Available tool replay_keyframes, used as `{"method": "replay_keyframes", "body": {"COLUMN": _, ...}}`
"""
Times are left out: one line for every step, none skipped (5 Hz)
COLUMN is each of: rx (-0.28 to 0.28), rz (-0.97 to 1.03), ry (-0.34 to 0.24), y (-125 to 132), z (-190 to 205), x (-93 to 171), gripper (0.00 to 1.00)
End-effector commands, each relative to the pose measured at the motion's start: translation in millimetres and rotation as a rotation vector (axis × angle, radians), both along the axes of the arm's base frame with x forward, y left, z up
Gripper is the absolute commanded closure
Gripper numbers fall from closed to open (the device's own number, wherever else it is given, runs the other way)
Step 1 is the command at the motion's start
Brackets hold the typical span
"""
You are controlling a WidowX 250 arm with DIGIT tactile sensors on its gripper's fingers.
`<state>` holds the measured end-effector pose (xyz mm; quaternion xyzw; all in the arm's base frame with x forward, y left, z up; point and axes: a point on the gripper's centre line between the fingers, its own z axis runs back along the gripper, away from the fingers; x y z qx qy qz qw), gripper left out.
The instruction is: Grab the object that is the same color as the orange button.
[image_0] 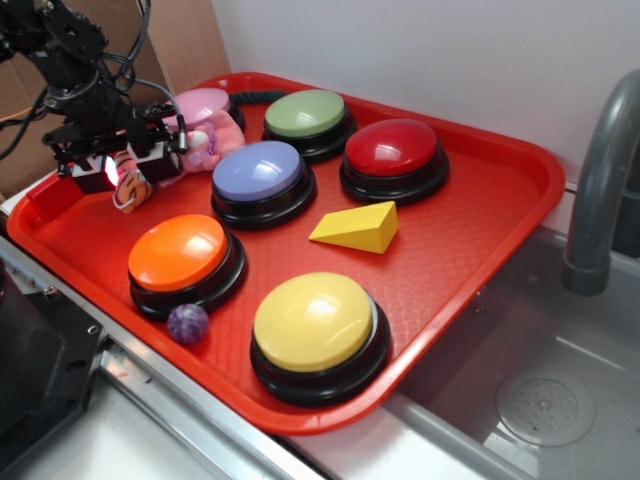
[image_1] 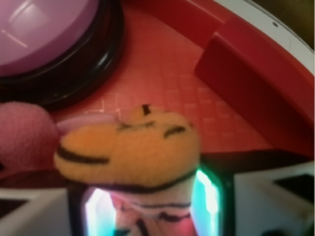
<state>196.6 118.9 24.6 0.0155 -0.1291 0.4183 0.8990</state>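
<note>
1. Gripping the small plush tiger toy (image_0: 132,188), the gripper (image_0: 128,172) hangs over the back left part of the red tray (image_0: 480,230), its fingers closed on the toy's lower body.
2. From the wrist view, the tiger toy (image_1: 129,147) fills the middle of the frame, orange with black stripes, its pale striped part pinched between the two lit pads (image_1: 206,196).
3. Whether the toy touches the tray floor is hard to tell; in the exterior view it seems to hang just above it.
4. Just behind the toy lies a pink plush toy (image_0: 200,145), beside the pink button (image_0: 203,104).
5. The orange button (image_0: 180,255) sits in front of the gripper, near the tray's front left edge, apart from the toy.
6. A small purple ball (image_0: 187,323) rests touching the orange button's black base.
7. Other buttons stand on the tray: blue (image_0: 260,172), green (image_0: 305,113), red (image_0: 392,148) and yellow (image_0: 315,322), with a yellow wedge (image_0: 358,227) between them.
</note>
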Motion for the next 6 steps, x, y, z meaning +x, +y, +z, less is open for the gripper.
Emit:
{"method": "replay_keyframes", "body": {"rx": 0.01, "rz": -0.212, "ry": 0.049, "y": -24, "z": 55, "x": 13, "gripper": 1.0}}
{"method": "replay_keyframes", "body": {"rx": -0.009, "rz": -0.362, "ry": 0.073, "y": -61, "z": 100, "x": 16, "gripper": 1.0}}
{"method": "replay_keyframes", "body": {"rx": -0.047, "rz": -0.571, "ry": 0.058, "y": -102, "z": 123, "x": 19, "gripper": 1.0}}
{"method": "replay_keyframes", "body": {"rx": -0.091, "rz": -0.715, "ry": 0.085, "y": -135, "z": 138, "x": 16, "gripper": 1.0}}
{"method": "replay_keyframes", "body": {"rx": -0.082, "rz": -0.777, "ry": 0.083, "y": -157, "z": 140, "x": 9, "gripper": 1.0}}
{"method": "replay_keyframes", "body": {"rx": -0.196, "rz": -0.758, "ry": 0.16, "y": -146, "z": 143, "x": 7, "gripper": 0.74}}
